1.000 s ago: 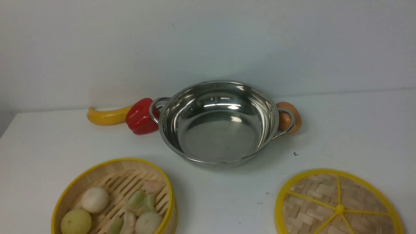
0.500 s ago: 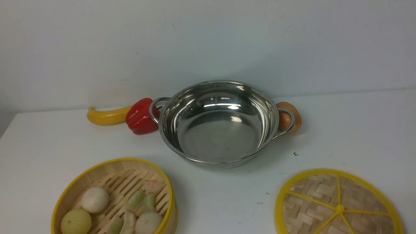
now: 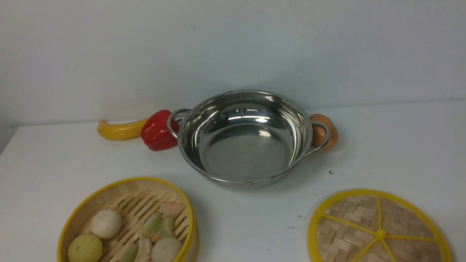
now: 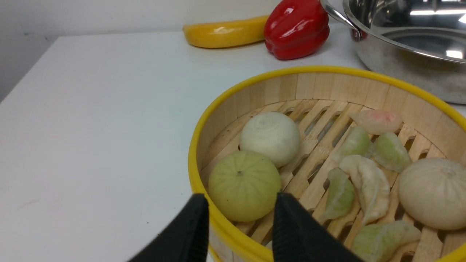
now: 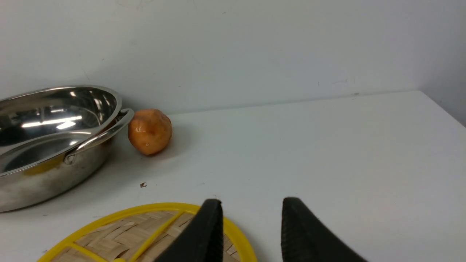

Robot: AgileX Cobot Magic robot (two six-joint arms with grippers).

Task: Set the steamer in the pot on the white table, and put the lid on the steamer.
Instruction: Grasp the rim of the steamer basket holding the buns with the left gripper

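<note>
Left claw released, jaws in the air in front of steamer: both fingers outside. Right claw released, one finger above lid rim, other above table. Pot ahead: right of left claw, left of right claw.

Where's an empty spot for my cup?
Between the steamer and the lid, in front of the pot, the white table is bare. Also right of the orange fruit. Crowded: red pepper and banana left of the pot.
</note>
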